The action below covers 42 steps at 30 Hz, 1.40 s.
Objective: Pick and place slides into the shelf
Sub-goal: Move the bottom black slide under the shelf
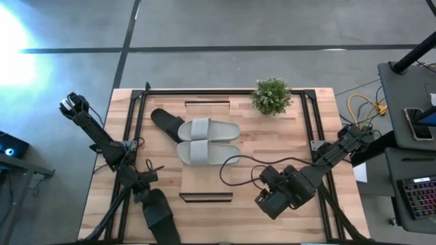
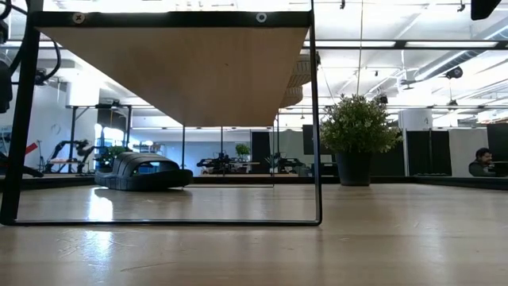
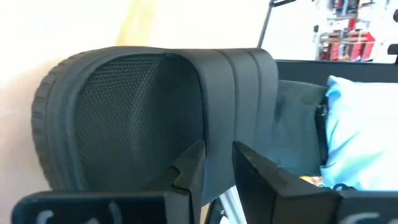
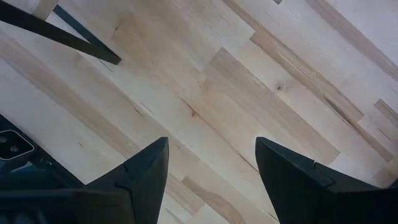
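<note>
Left gripper (image 1: 146, 197) part open at a black slide (image 1: 159, 218), near-left table edge. Right gripper (image 4: 211, 174) fingers apart, near right. Grey pair (image 1: 206, 141) on shelf (image 1: 235, 109).

A small potted plant (image 1: 272, 95) with bushy green leaves is standing near the far edge of the wooden tabletop (image 1: 272, 143), and in the low view it (image 2: 359, 135) is sitting upright in a dark pot on the pale boards (image 2: 381, 238). A black cable (image 1: 240, 165) is looping across the planks. Off the table's right side, yellow cables (image 1: 361, 105) are coiling on the grey floor (image 1: 225, 27) beside a dark desk (image 1: 409, 88) carrying a keyboard (image 1: 417, 197). Far back in the room, a person (image 2: 482, 161) is sitting at the right edge.
</note>
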Tool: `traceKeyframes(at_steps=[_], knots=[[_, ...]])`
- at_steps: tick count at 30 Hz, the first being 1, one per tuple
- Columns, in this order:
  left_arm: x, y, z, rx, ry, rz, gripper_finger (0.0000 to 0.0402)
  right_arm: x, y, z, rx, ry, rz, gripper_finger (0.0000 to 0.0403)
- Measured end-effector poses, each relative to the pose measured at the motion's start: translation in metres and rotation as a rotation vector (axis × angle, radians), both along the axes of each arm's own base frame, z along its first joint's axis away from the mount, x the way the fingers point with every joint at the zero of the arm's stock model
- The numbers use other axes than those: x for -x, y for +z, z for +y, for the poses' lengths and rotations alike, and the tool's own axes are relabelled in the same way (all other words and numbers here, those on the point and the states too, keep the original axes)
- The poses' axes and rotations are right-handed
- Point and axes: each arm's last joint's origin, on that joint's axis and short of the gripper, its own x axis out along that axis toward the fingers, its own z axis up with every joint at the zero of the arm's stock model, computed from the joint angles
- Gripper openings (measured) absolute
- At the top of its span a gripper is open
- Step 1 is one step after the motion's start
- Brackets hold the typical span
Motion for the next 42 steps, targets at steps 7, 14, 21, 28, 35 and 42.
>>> traceKeyframes(at_steps=[7,14,21,28,35,42], knots=[[-0.001,-0.006,-0.002,-0.030,-0.011,0.036,0.0067,-0.001,0.000,-0.002,0.004,-0.007,-0.003,0.0231],[-0.006,-0.009,-0.008,-0.016,-0.019,0.022,0.0067,-0.002,0.000,-0.002,0.005,-0.001,-0.001,0.0231],[-0.012,-0.012,-0.016,0.033,-0.046,-0.003,0.0067,-0.001,0.000,-0.002,0.008,0.004,0.001,0.0228],[-0.014,-0.020,-0.020,0.031,-0.075,0.019,0.0065,-0.001,0.000,-0.003,0.010,0.010,0.003,0.0228],[-0.017,-0.021,-0.023,0.024,-0.112,-0.026,0.0011,-0.001,0.000,-0.003,0.014,0.017,0.008,0.0228],[-0.018,-0.024,-0.024,0.020,-0.108,-0.014,0.0002,-0.001,0.000,-0.003,0.016,0.021,0.010,0.0228]])
